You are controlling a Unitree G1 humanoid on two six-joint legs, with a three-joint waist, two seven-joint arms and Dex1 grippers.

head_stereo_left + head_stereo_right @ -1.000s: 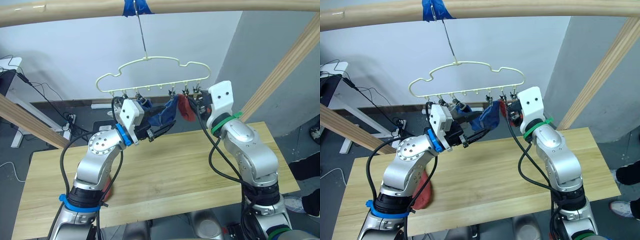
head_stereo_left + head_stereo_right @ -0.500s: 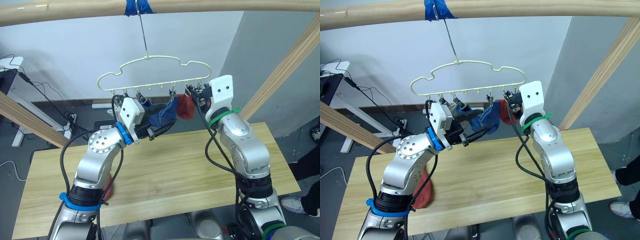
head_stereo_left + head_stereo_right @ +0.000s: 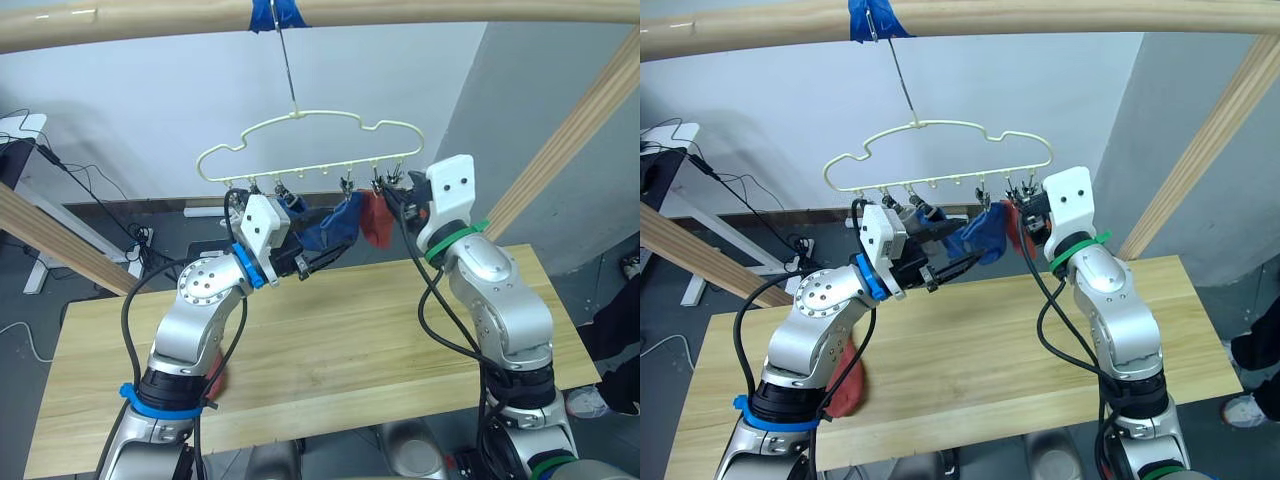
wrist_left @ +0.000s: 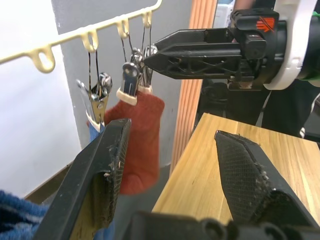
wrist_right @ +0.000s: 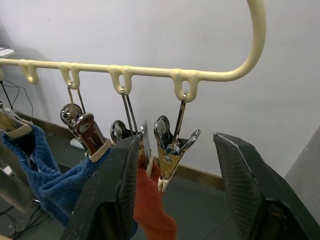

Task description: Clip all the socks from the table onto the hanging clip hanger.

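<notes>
1. 1 hanger (image 3: 300,150) holds 3 socks: 1 grey sock, 1 blue sock (image 3: 335,228), 1 red sock (image 3: 378,222).
2. 1 red sock (image 3: 845,388) lies on the table (image 3: 350,340), near left.
3. 2 grippers, left (image 4: 170,165) and right (image 5: 175,175), both fingers spread, empty.

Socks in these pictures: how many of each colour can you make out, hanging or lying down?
Rust-red: 2, a hung red sock on the clip hanger, a lying red sock on the table.
Blue: 1, a blue sock, clipped; its folds could hide another.
Grey: 1, a grey sock, clipped.
Total: 4.
</notes>
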